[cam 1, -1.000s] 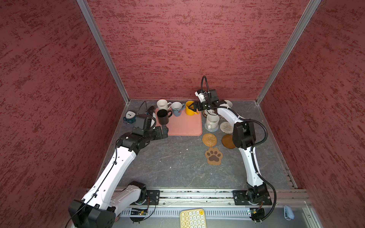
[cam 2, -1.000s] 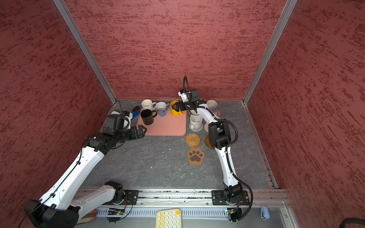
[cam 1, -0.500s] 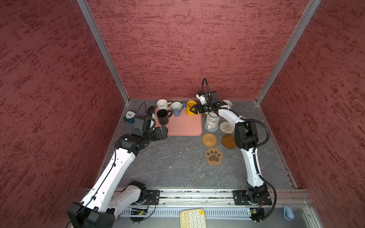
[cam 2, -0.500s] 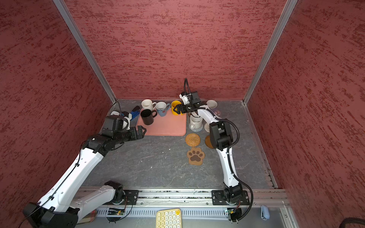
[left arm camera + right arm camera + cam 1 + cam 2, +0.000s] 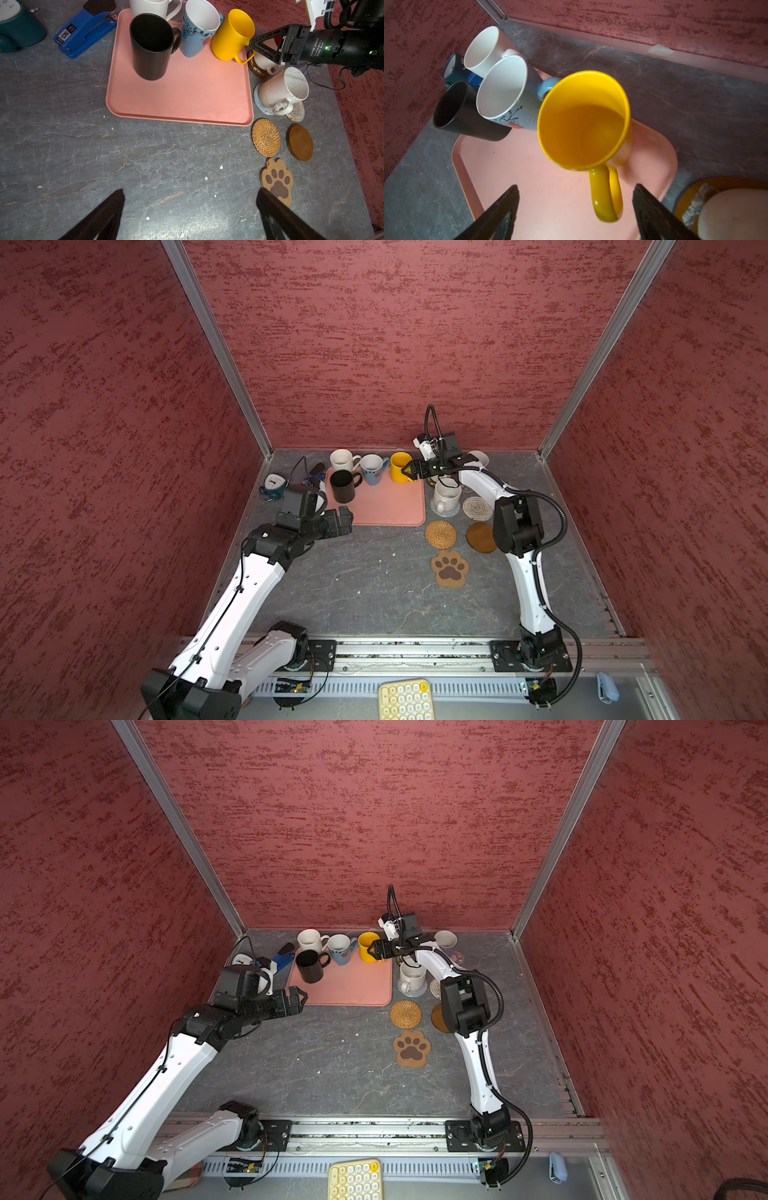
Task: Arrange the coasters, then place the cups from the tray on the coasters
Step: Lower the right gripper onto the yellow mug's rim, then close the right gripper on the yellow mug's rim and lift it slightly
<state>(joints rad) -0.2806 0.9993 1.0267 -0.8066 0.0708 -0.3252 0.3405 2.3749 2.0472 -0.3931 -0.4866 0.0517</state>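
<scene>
Centring first: right tool point(image 5: 576, 187) open, empty, astride handle point(image 5: 607, 193) of yellow mug point(image 5: 581, 128); square jaws, then squeeze. Left tool point(image 5: 190, 190) open, empty.

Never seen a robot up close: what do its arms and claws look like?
White shells with black joints on left arm and right arm. A ribbed black cable follows the right one. Black triangular fingers form the left claw and right claw.
</scene>
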